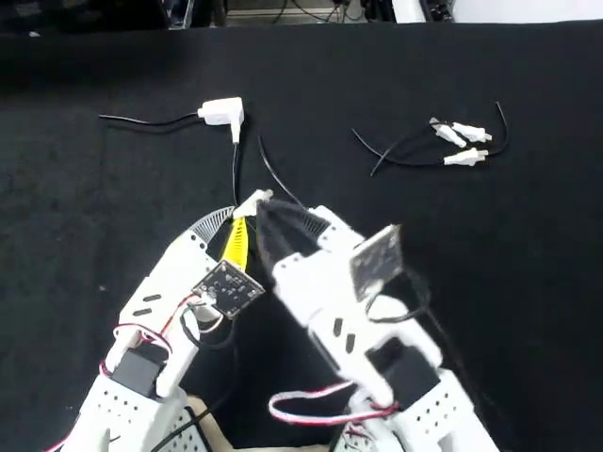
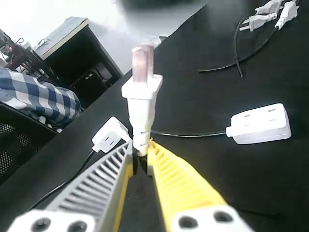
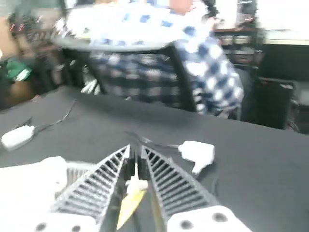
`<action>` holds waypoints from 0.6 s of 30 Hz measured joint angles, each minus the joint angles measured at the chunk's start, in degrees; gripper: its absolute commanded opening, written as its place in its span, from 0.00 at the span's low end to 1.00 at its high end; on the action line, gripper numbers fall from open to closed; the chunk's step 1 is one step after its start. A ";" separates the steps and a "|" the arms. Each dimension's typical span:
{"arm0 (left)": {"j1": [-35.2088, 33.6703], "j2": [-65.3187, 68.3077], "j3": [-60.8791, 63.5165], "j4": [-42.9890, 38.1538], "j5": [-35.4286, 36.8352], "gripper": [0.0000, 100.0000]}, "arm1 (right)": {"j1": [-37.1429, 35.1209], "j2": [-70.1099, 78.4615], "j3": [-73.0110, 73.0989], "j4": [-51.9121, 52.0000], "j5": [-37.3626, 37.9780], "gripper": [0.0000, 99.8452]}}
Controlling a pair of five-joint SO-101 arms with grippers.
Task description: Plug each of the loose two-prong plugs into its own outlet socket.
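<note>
We saw the left end effector (image 2: 140,147) gripping one plug (image 2: 142,104), prongs (image 2: 143,60) forward — the right end effector (image 3: 135,150) narrow beside it. Next, we judged, the prongs had to align with the outlet socket (image 2: 110,137) ahead.

Soft overhead light falls on my black counter (image 1: 528,282); the white plug (image 2: 141,104) glares, and shadows barely show.

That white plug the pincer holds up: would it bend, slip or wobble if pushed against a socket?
The plug looks like hard moulded plastic, so it likely stays stiff. The left pincer clamps only its narrow tail, so it may pivot or slip under a push. The thin black cord at the pincer looks floppy and might tug sideways.
</note>
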 measured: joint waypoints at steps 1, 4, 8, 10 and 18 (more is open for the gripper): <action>0.62 0.00 0.00 -0.09 0.00 0.03 | -0.88 -0.88 0.70 0.00 0.62 0.01; 0.79 0.00 0.00 -0.09 0.00 0.03 | -1.67 -2.29 1.05 -0.18 1.49 0.01; 1.14 0.00 0.00 0.18 0.00 0.03 | -1.85 -2.37 1.41 -0.26 1.58 0.01; 1.14 0.00 0.00 1.32 0.00 0.03 | -1.85 -2.37 1.41 -0.26 1.58 0.01; 1.23 0.00 -3.43 8.79 0.00 0.03 | 5.19 -2.37 10.73 -11.69 1.58 0.01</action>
